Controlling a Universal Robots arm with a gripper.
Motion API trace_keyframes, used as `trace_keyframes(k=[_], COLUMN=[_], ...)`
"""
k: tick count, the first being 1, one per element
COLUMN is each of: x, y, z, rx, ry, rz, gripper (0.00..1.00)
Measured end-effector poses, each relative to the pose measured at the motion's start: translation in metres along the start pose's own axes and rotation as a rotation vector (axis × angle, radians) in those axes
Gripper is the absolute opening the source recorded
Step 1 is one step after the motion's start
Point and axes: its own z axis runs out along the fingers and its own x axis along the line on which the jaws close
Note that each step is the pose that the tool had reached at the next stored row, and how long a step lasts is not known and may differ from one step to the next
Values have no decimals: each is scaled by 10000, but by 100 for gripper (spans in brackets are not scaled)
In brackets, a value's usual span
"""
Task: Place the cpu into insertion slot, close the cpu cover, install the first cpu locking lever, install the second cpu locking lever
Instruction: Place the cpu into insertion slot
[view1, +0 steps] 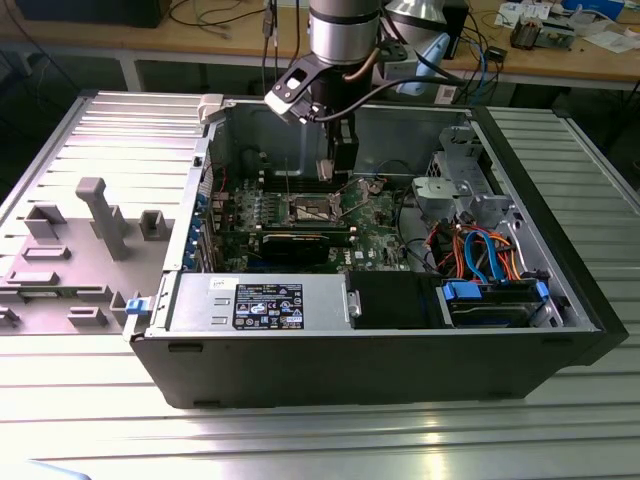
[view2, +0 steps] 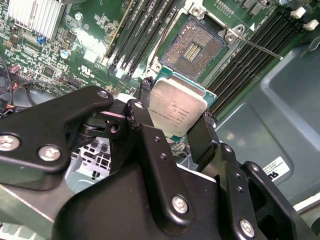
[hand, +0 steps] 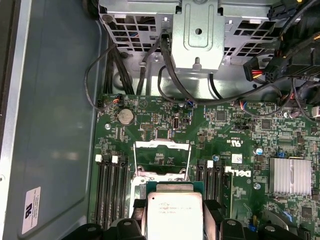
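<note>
Cpu (view2: 177, 107): silvery top up, gripped by two opposite edges, held clear of the slot, not seated.
Hand (view2: 176, 109): closed on the cpu, one black finger (view2: 202, 134) on each side; upper middle of the exterior view, reaching down into the case.
Slot (view2: 193, 49): uncovered, contact field bare, silver rim around it, just past the cpu's far edge in the second wrist view.
Cover (hand: 162, 144): silver frame standing open off the slot, green board visible through its window in the first wrist view.
Lever (view2: 257, 48): thin metal rod, unlatched, slanting from a slot corner across the memory slots (view2: 145, 35).
Board (hand: 235, 130): green, flat on the case floor, memory slots on both sides of the slot, finned heatsink (hand: 292, 175) further off.
Case (view1: 400, 350): black tower on its side, open face up, centre of the exterior view; coloured cables (view1: 480, 250) in its right part.
Desk (view1: 300, 440): ribbed metal top under the case; grey fixture (view1: 100, 215) at middle left of the exterior view.
</note>
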Motion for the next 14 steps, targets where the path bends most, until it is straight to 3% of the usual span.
trace_keyframes(k=[14], x=[0], y=[-2], z=[32], rx=[-1], ry=[2], rz=[0], gripper=[54])
